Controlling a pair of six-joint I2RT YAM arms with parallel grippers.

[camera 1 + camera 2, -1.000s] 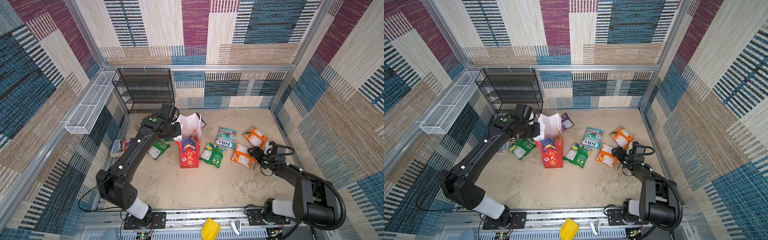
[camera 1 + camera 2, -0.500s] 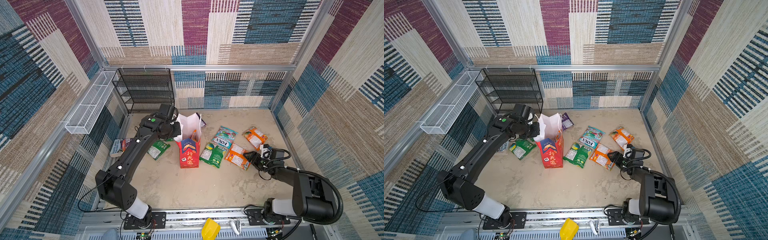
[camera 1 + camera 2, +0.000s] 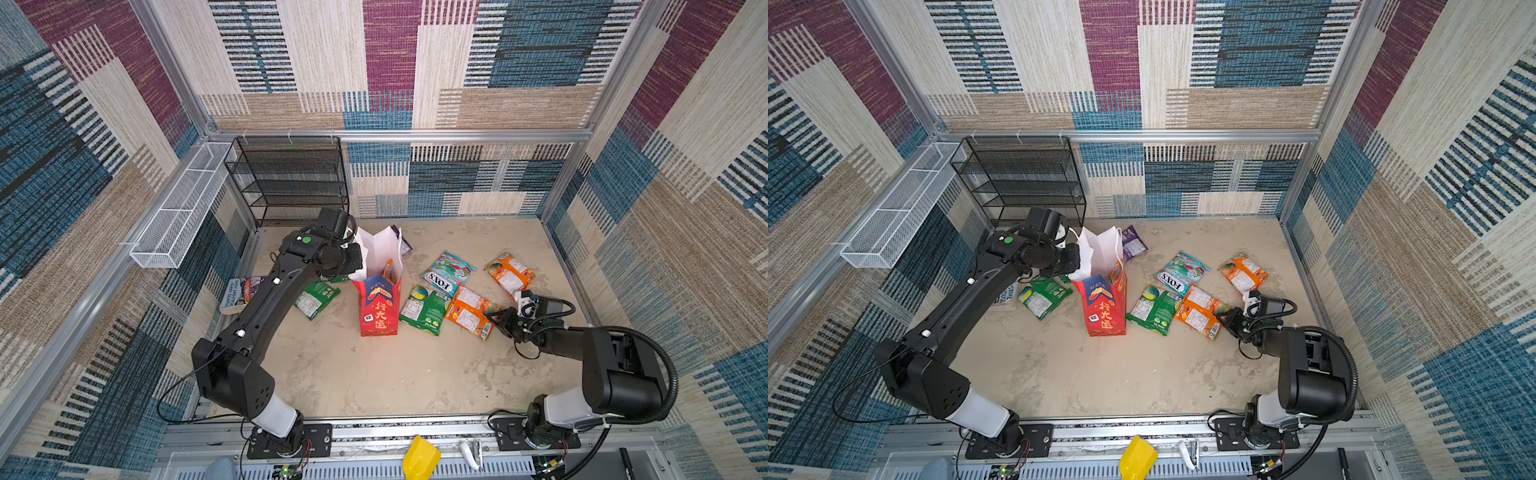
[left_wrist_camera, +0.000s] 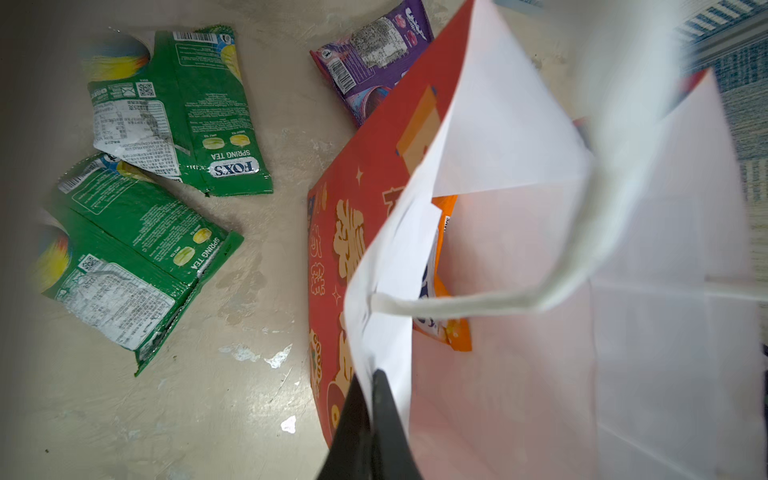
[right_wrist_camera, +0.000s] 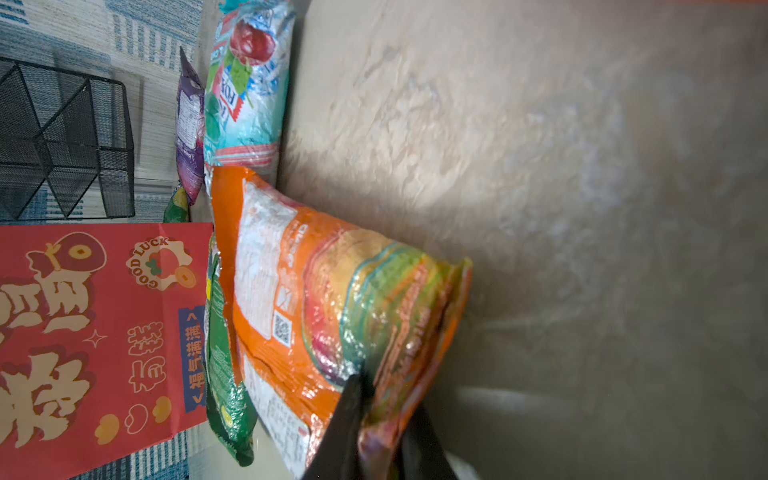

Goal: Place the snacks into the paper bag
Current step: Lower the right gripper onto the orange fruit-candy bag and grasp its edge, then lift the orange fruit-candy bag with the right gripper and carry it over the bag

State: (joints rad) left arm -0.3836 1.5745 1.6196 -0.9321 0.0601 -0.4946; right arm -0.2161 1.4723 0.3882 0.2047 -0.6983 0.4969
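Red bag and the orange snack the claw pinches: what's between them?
A green pouch lies flat between the red bag and orange pouch, in both top views.

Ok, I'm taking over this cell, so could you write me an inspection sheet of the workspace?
Surface: beige mottled tabletop, nothing spilled.
Job's things: paper bag upright, inner orange pouch inside; outside, two green pouches left of it, third green pouch, gripped orange pouch, teal pouch and far orange pouch right of it, purple pouch behind.
Clutter: book, partly under the left arm.
Hands: left hand shut on the bag's rim; right hand shut on the gripped orange pouch's edge.
Cables: ribbed hose on the right arm, thin cable by the left base; both clear of the snacks.
Surroundings: black mesh rack, white wire basket, woven wall panels.
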